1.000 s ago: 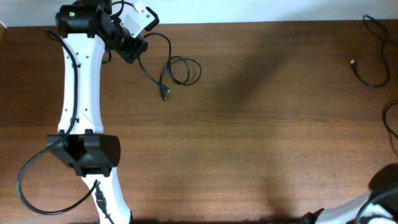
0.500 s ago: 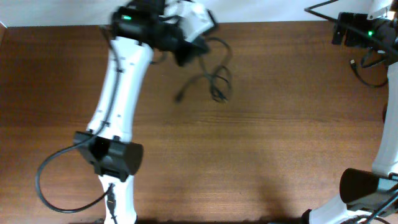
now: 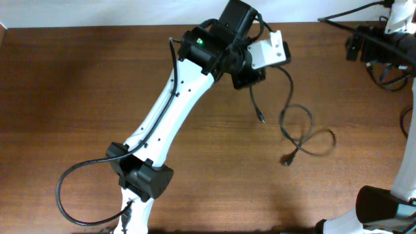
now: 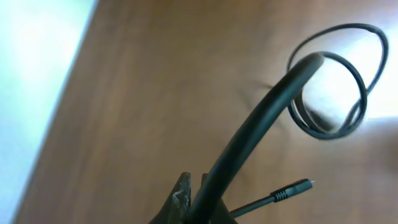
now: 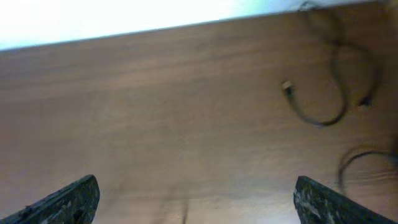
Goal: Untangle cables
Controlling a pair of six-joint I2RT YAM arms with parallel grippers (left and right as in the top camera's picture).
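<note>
over the far middle of the table (image 3: 97, 78), the left gripper (image 3: 247, 78) is pinching the held cable (image 3: 290, 110), its jaws closing fully on the thin black cord. a short tail is hanging just below the grip and ending in a short plug (image 3: 261, 119). the longer run is trailing off to the right and curling into two overlapping loops (image 3: 307, 133) before finishing at a second plug (image 3: 286, 159). the left wrist view is showing those same loops crossing one another. whether they are resting on the wood or hanging just clear of it, i cannot tell, since that stretch is blurring.

at the far right corner, the right gripper (image 5: 196, 182) is hovering with its jaws spread as wide as they go, gripping nothing. a second cable (image 5: 323, 112) is lying near it along the right side of the table, well apart from the held cable.

judging by how things are lying, the task is looking roughly half done. the two cords are sitting apart from each other rather than in one bundle, so the main separating seems finished. the loops in the held cable are not yet pulled open, and i cannot tell whether they are merely overlapping or actually knotting. that cord is not yet laid out flat and released, and the second cable is curling loosely too, so some straightening is probably remaining on both.
</note>
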